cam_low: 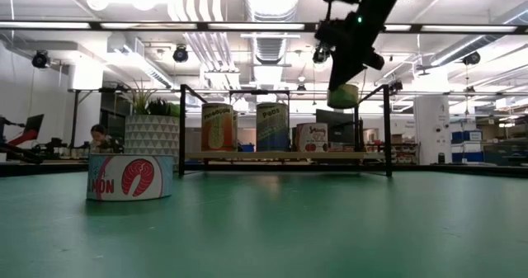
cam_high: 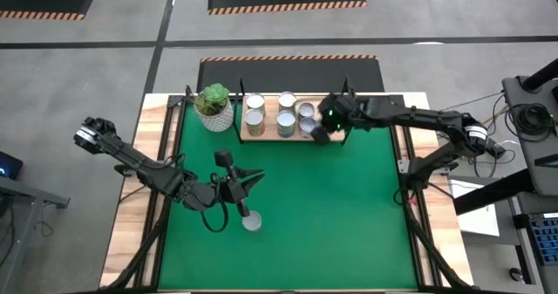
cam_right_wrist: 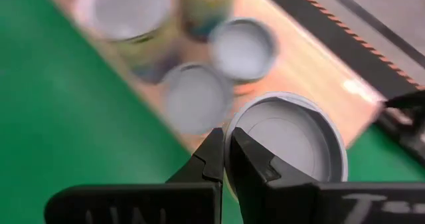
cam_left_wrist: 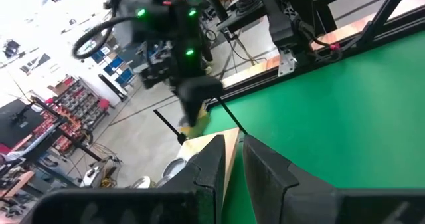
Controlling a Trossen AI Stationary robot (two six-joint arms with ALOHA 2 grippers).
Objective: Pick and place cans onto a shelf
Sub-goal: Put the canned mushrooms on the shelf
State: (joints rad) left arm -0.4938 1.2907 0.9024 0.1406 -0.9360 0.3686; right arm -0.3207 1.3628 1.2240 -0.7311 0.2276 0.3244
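Green matting (cam_high: 349, 215) covers the table, with a wide workshop hall behind it in the low view. Along the far edge lies the wooden shelf (cam_high: 270, 138), its thin black posts (cam_low: 182, 129) standing at the ends, and just beside its left end sits a white pot with a plant (cam_high: 214, 107). Six cans (cam_high: 255, 111) stand on the board, filling its left and middle part. The right gripper (cam_high: 321, 133) hangs over the shelf's right end with its fingers pinched on the rim of another can (cam_right_wrist: 289, 141); the low view shows this can (cam_low: 343, 95) lifted clear above the board, not touching it. The left gripper (cam_high: 246, 181) hovers over the mat near the table's middle, its fingers (cam_left_wrist: 262, 167) drawn close together with only a thin slit between them and nothing held. One more can, a flat tin with a red fish on its label (cam_low: 130, 176), stands alone on the mat just in front of that gripper, well apart from the shelf.
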